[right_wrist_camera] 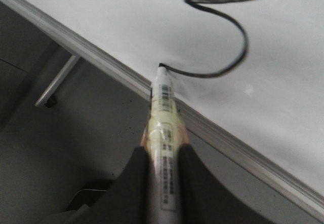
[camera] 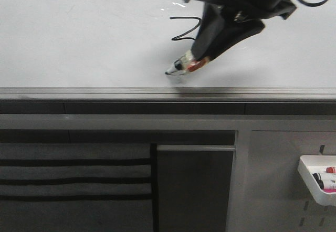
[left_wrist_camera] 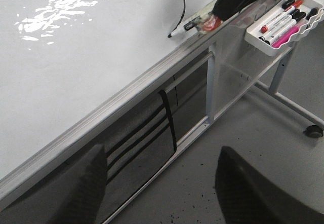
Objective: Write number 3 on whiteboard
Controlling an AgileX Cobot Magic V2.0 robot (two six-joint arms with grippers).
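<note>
One gripper, the right gripper (camera: 210, 51), shows from the front, clamped on a marker (camera: 184, 65) whose tip touches the whiteboard (camera: 79, 38) just above its bottom rail (camera: 105, 92); the number 3 (camera: 186, 28) sits beside it, partly hidden. Left wrist view: left gripper (left_wrist_camera: 162, 183) fingers spread apart (holding nothing), off the board near the floor; a marker tray (left_wrist_camera: 276, 29) hangs beyond the rail. Right wrist view: fingers (right_wrist_camera: 134, 183) pinch the marker (right_wrist_camera: 164, 148), its tip at the stroke's end.

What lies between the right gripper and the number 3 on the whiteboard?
Only the marker: the right gripper clamps its barrel, and its tip meets the tail of the number 3 on the whiteboard, clearest in the right wrist view.
</note>
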